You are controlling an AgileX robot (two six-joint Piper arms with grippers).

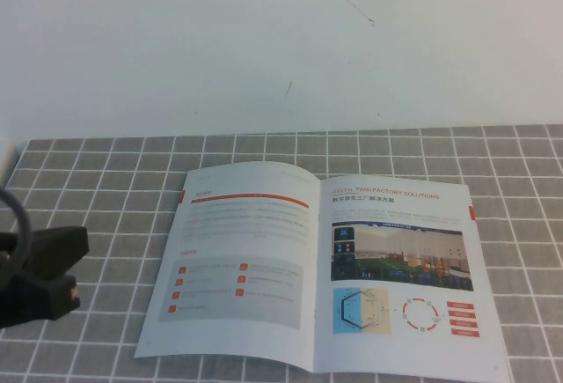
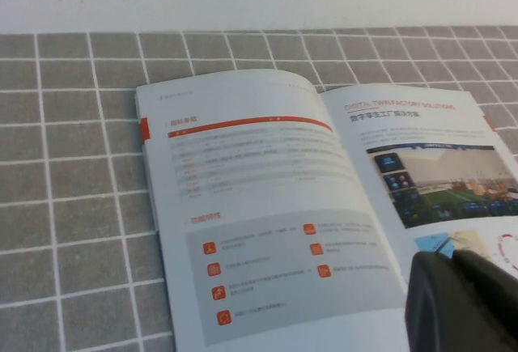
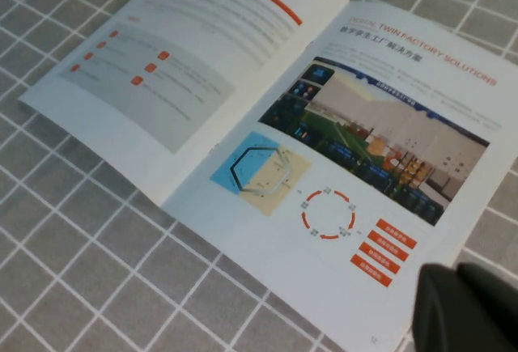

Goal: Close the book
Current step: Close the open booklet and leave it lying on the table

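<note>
Open book (image 1: pixel 317 268) on checked cloth (image 1: pixel 106 172); left gripper (image 1: pixel 75 270) left of book, right gripper (image 3: pixel 456 271) over its near corner, both jaws pressed together.

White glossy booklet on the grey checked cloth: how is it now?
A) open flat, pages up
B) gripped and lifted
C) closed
A: the booklet lies open flat on the cloth. The left gripper sits off its left page, apart. The right gripper shows only in its wrist view, near the right page's corner.

Heading "TWIN FACTORY SOLUTIONS", orange capitals, top of right page (image 1: pixel 396 279) of book (image 1: pixel 255 260); Chinese title line beneath; smaller print illegible
</note>
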